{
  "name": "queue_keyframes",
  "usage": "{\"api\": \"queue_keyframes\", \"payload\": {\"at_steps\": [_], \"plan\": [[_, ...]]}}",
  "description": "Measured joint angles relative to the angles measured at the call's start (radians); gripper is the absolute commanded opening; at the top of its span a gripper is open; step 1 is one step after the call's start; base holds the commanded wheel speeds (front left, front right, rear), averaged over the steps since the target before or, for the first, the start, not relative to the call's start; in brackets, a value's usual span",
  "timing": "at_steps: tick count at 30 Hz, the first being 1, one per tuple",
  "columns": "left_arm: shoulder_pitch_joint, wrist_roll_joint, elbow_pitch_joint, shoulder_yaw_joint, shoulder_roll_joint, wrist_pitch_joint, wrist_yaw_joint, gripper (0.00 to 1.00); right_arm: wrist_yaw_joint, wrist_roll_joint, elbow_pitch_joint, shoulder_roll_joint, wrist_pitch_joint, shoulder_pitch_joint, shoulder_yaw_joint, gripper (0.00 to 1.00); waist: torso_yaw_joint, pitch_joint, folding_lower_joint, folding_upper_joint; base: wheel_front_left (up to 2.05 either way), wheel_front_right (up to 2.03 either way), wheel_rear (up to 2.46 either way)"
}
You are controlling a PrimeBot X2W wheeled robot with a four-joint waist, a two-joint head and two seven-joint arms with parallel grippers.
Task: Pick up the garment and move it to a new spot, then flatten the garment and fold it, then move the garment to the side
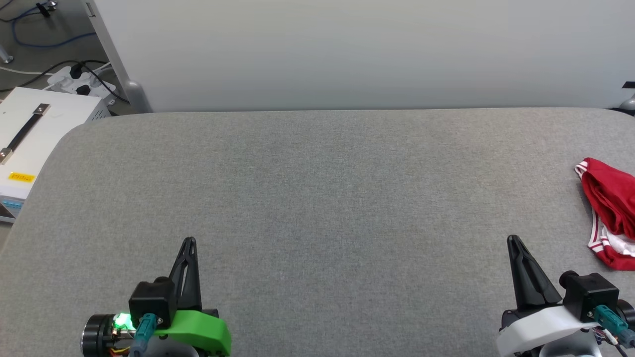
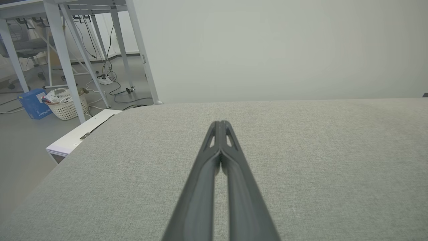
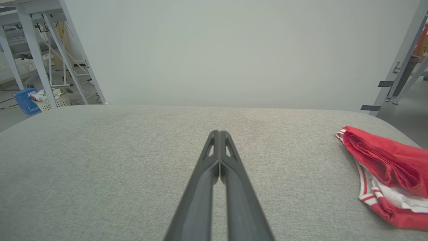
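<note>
Grey woven fabric covers the wide table (image 1: 317, 198), and a plain white panel (image 1: 347, 49) stands behind its far edge. At the near left, the left gripper (image 1: 189, 242) hangs over bare cloth with its two dark fingers pressed together, tips pointing far. At the near right, the right gripper (image 1: 513, 240) is the same, its fingers flat against each other and holding nothing. The garment (image 1: 612, 213) lies bunched at the table's right side. Red folds are on top, with white fabric and red-and-white striped trim at its near end, and it lies apart from the right gripper. Off the far left corner sits a white box (image 1: 34, 134) with a dark strap handle, with a white power strip (image 1: 79, 79) on the floor beyond.
</note>
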Motion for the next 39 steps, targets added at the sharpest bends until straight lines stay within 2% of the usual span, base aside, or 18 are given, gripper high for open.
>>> {"api": "queue_keyframes", "payload": {"at_steps": [39], "plan": [[-0.016, 0.031, -0.006, 0.031, -0.019, 0.081, -0.02, 0.0, 0.0, -0.057, -0.003, 0.007, 0.079, -0.026, 0.0, 0.0, 0.001, -0.003, 0.0, 0.0, 0.0, 0.0, 0.0]]}}
